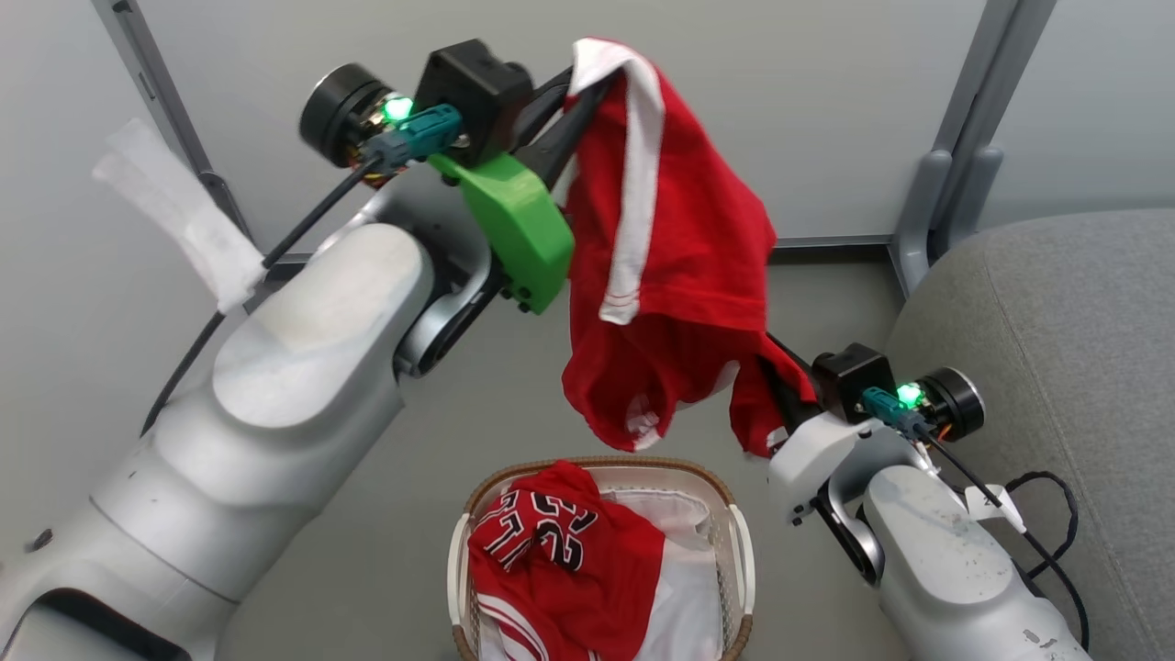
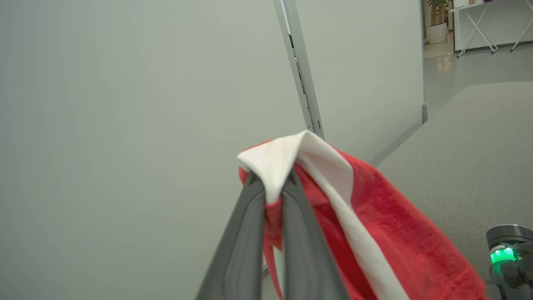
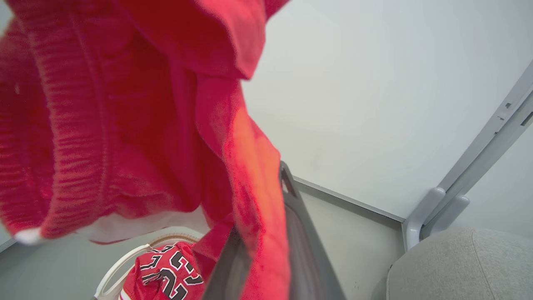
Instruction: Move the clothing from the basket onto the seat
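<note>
Pale partition walls [image 1: 826,92], grey floor [image 1: 826,294], metal post [image 1: 987,92]

Left tool [image 2: 271,181] high, right tool [image 1: 778,360] lower, both clamped.

Red white-panelled garment [image 1: 679,275] aloft over the basket [image 1: 606,463], numbered red jersey [image 1: 560,551] inside, grey seat [image 1: 1056,367] alongside.

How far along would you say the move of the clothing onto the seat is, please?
Done: the red-and-white garment is lifted clear of the basket. In hand: it hangs between the left gripper and right gripper, both shut on it, above the basket. Left: laying it on the seat, then fetching the numbered jersey lying in the basket.
</note>
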You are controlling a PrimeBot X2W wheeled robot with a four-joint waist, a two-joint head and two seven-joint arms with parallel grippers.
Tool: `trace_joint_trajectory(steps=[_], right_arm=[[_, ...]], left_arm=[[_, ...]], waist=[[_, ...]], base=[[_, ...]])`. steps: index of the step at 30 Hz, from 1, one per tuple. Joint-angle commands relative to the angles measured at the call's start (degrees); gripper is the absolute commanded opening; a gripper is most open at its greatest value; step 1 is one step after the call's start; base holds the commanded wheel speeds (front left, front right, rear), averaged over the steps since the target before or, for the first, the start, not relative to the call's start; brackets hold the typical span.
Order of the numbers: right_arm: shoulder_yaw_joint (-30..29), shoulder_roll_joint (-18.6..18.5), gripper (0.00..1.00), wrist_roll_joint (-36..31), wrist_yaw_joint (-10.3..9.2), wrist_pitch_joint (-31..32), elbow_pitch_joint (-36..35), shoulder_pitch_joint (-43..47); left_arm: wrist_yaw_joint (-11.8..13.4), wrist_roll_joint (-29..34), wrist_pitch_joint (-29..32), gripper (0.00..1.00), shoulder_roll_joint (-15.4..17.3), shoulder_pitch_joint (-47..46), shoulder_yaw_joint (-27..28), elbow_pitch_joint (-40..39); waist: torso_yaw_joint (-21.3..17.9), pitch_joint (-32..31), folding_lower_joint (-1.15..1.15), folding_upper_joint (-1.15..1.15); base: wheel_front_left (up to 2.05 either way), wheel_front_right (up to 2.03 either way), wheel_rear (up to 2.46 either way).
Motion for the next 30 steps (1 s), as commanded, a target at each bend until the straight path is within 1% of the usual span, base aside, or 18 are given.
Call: trace_joint_trajectory(steps=[1, 4, 5, 6, 7, 8, 15, 22, 26, 30], right_arm=[[-0.9, -0.3, 0.00, -0.7, -0.06, -0.1, -1.1, 0.3], [-2.5, -0.2, 0.00, -1.4, -0.06, -0.1, -3.2, 0.3], [-3.0, -0.2, 0.00, -1.7, -0.06, -0.1, -4.0, 0.1], [-3.3, -0.2, 0.00, -1.8, -0.06, -0.1, -4.7, -0.2], [-3.7, -0.2, 0.00, -2.0, -0.06, -0.1, -5.5, -0.5], [-4.0, -0.2, 0.00, -2.2, -0.06, -0.1, -6.0, -0.7], [-5.6, -0.5, 0.00, -4.0, -0.06, -0.1, -9.3, -2.5], [-8.2, -2.4, 0.00, -5.6, -0.06, -0.1, -11.7, -4.8], [-10.9, -3.9, 0.00, -6.3, -0.06, -0.1, -13.2, -5.4], [-13.7, -4.8, 0.00, -7.0, -0.06, -0.1, -14.1, -4.9]], left_arm=[[0.8, -0.5, -0.6, 0.00, 1.0, 1.4, 0.8, 1.1], [1.5, -1.3, -1.6, 0.00, 2.4, 3.2, 1.6, 3.8], [1.8, -1.6, -2.3, 0.11, 2.7, 3.9, 1.9, 4.8], [2.0, -1.8, -3.0, 0.30, 2.9, 4.5, 2.3, 5.6], [2.2, -1.7, -4.1, 0.91, 3.1, 5.1, 2.5, 6.3], [2.4, -1.9, -4.9, 1.00, 3.1, 5.8, 2.7, 6.9], [1.5, -2.6, -10.2, 1.00, 1.9, 11.3, 2.0, 9.4], [0.8, -1.8, -13.5, 1.00, 0.1, 16.6, 0.2, 9.7], [0.7, -1.7, -14.2, 1.00, -0.7, 19.4, -0.4, 9.6], [1.0, -1.3, -14.7, 1.00, -2.0, 21.3, -0.9, 9.5]], waist=[[-0.8, 0.3, 0.00, 0.00], [-1.8, 0.5, 0.00, 0.00], [-2.1, 0.6, 0.00, 0.00], [-2.4, 0.7, 0.00, 0.00], [-2.7, 0.8, 0.00, 0.00], [-3.0, 0.9, 0.00, 0.00], [-4.2, 1.3, 0.00, 0.00], [-5.8, 1.9, 0.00, 0.00], [-8.0, 2.3, 0.00, 0.00], [-11.7, 3.1, 0.00, 0.00]], base=[[0.00, 0.00, 0.00], [0.00, 0.00, 0.00], [0.00, 0.00, 0.00], [0.00, 0.00, 0.00], [0.00, 0.00, 0.00], [0.00, 0.00, 0.00], [0.00, 0.00, 0.00], [0.00, 0.00, 0.00], [0.00, 0.00, 0.00], [0.00, 0.00, 0.00]])
